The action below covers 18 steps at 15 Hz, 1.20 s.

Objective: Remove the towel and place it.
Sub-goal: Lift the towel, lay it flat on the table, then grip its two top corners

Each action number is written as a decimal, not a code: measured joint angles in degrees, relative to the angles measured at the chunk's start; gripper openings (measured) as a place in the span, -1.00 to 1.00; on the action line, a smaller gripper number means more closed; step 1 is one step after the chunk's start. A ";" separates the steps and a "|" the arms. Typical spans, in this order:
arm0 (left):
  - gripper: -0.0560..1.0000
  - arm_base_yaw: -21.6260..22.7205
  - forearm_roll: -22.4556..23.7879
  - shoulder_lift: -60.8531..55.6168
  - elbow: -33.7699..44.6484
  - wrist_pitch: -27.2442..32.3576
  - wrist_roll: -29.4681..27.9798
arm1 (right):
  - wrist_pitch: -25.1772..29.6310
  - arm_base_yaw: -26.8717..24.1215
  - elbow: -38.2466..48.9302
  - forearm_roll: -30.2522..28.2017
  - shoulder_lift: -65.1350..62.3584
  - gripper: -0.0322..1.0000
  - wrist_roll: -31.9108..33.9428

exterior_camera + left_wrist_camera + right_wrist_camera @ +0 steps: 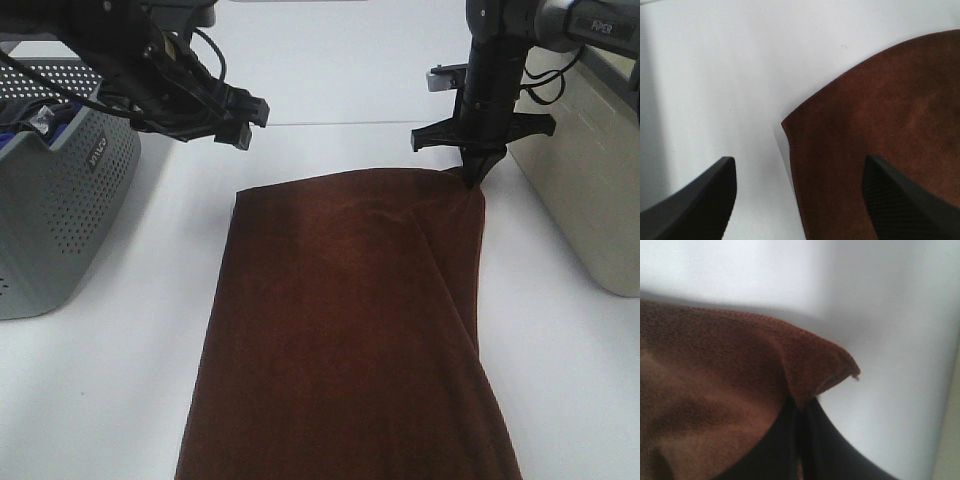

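Bright even light; table (90,400) washed out; towel (715,365) blurred near right wrist camera.

Brown towel (340,330) spread on the white table (100,400), extending toward its near edge. Right gripper (478,172), jaws closed, pinches the towel's far right corner, from which a diagonal fold runs. Left gripper (250,124) hangs above the table beyond the far left corner, clear of the cloth. Grey perforated basket (60,200) at the table's left edge; beige bin (600,200) at the right.
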 joint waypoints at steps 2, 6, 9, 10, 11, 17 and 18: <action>0.38 0.00 0.00 3.72 -2.41 -0.34 -0.74 | 0.17 0.00 -0.11 1.15 0.00 -0.94 -0.40; 0.38 0.00 0.00 10.31 -9.28 1.95 -3.32 | 0.57 0.00 -0.11 1.43 0.00 -0.94 -0.97; 0.38 0.00 -0.69 15.41 -14.04 7.73 -5.16 | 0.63 0.00 -0.11 1.49 0.00 -0.94 -0.97; 0.38 0.00 -1.15 16.21 -14.67 7.96 -5.21 | 0.63 0.00 -0.11 1.49 0.00 -0.94 -0.97; 0.38 0.23 -1.55 16.73 -15.13 8.08 -5.21 | 0.63 0.00 -0.11 1.55 0.00 -0.94 -0.97; 0.38 1.89 -7.33 20.51 -16.79 7.28 -3.61 | 0.57 0.00 -0.11 2.01 0.00 -0.94 -1.03; 0.38 1.89 -7.62 20.86 -16.96 6.25 -3.50 | 0.57 0.00 -0.11 2.12 0.00 -0.94 -1.03</action>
